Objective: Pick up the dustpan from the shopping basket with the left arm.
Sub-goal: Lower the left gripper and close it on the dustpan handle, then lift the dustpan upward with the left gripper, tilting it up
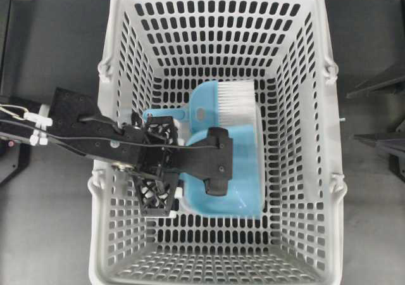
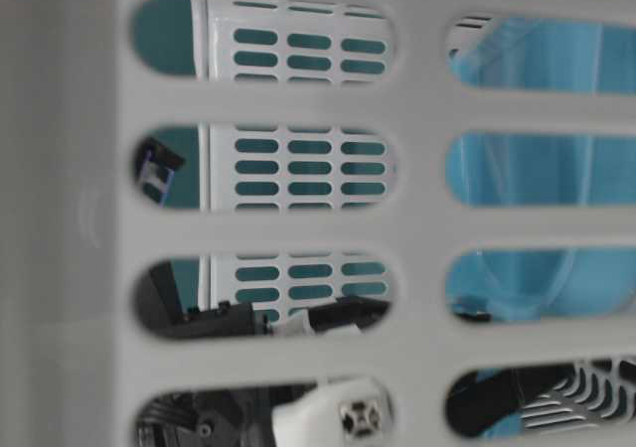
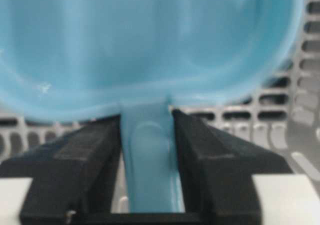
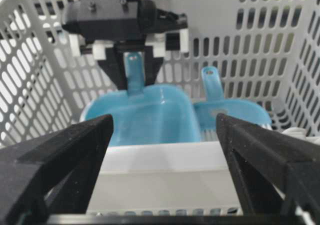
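Note:
The light blue dustpan (image 1: pixel 243 171) lies scoop-up inside the grey shopping basket (image 1: pixel 111 38), next to the brush. My left gripper (image 1: pixel 218 161) reaches in from the left and is shut on the dustpan's thin handle. In the left wrist view both black fingers (image 3: pixel 200 150) press the handle on either side, just behind the scoop (image 3: pixel 150 45). The right wrist view shows the same grip (image 4: pixel 134 77) on the dustpan (image 4: pixel 145 117). I cannot tell whether the scoop touches the floor. My right gripper (image 4: pixel 165 135) is open and empty outside the basket's right wall.
A blue hand brush with white bristles (image 1: pixel 235 101) lies beside the dustpan, toward the far wall; it also shows in the right wrist view (image 4: pixel 230 112). The basket's high slotted walls (image 2: pixel 417 109) surround the left gripper. The basket rim (image 4: pixel 160 160) stands beyond the right fingers.

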You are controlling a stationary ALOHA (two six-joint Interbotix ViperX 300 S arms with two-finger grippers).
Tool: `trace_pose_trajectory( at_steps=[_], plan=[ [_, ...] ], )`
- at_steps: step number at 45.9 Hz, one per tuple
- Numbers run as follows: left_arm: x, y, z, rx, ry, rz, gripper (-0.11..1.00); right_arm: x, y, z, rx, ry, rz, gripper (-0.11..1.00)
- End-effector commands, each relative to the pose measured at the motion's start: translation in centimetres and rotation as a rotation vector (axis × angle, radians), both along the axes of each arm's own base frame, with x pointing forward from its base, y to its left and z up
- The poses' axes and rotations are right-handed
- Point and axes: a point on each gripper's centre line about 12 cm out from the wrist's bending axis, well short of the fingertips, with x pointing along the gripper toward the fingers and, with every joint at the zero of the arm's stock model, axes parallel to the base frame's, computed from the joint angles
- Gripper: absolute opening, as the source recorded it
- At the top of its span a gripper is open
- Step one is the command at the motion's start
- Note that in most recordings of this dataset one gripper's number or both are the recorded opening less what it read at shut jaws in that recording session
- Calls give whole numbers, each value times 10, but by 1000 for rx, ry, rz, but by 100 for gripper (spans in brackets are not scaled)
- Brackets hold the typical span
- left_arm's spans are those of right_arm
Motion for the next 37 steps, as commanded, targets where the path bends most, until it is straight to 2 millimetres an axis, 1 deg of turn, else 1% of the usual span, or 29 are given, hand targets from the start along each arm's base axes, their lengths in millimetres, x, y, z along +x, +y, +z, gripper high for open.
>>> trace_pose_trajectory(
  at_steps=[1, 5, 10, 12, 14, 22, 26, 30, 37],
  plan=[
    [-2, 1, 17, -6, -47, 0, 30, 1, 1, 4, 7, -14, 2, 79],
    [-3, 1, 35, -14, -100, -2, 30, 0, 1, 2, 8, -14, 2, 79],
    [-6, 5, 63, -26, -191, 5, 30, -2, 1, 1, 28, -16, -2, 79],
    [-7, 8, 78, -35, -238, 11, 30, -2, 1, 0, 35, -17, -4, 79],
    [-10, 10, 92, -38, -280, 15, 30, -3, 1, 0, 41, -20, -5, 79],
    [-21, 22, 139, -48, -393, 36, 30, -4, 0, -1, 41, -22, -6, 79],
    [-30, 24, 159, -44, -420, 24, 30, -4, 1, 0, 43, -23, -6, 79],
    [-36, 25, 168, -31, -412, 6, 30, -5, 0, 0, 43, -26, -7, 79],
    [-39, 26, 169, -20, -399, -8, 30, -5, 1, 0, 43, -26, -6, 79]
  ],
)
